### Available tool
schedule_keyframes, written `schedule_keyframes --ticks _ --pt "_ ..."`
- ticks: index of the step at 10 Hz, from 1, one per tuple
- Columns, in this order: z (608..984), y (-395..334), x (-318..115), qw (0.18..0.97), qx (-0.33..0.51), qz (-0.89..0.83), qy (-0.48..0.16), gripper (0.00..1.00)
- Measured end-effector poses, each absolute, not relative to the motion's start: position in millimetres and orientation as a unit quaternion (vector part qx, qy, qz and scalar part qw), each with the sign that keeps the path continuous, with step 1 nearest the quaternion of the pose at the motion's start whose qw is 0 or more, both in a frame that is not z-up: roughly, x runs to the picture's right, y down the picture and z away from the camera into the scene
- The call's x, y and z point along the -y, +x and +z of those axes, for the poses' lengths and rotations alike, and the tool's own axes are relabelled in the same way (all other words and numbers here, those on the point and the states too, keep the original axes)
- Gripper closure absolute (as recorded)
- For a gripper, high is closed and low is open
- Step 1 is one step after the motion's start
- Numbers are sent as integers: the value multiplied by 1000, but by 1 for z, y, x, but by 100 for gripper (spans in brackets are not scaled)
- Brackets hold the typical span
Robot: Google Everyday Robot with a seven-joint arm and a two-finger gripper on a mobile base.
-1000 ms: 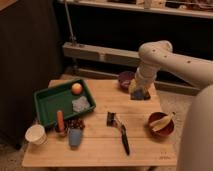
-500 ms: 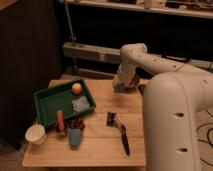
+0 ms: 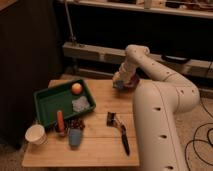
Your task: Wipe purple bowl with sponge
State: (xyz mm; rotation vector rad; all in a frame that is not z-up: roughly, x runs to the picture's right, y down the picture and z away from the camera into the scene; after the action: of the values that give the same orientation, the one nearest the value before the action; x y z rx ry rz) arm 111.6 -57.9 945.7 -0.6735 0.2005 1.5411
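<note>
The purple bowl sits at the back edge of the wooden table, mostly covered by the arm. My gripper hangs down at the bowl's left rim, shut on the small blue sponge, which touches or sits just beside the rim. The inside of the bowl is hidden.
A green tray at the left holds an orange and a pale crumpled thing. A white cup, a blue cup and a red-orange object stand at the front left. A black-handled brush lies mid-table. My arm covers the table's right side.
The gripper with the sponge moved left across the bowl's place a second ago, and is still moving. The arm swung forward and now hides the dark red bowl on the right.
</note>
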Motion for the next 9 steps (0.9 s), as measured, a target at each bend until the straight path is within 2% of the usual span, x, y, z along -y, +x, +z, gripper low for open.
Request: schedule_keyframes --ticks 9 --pt "942 115 64 660 -83 683 -302 100"
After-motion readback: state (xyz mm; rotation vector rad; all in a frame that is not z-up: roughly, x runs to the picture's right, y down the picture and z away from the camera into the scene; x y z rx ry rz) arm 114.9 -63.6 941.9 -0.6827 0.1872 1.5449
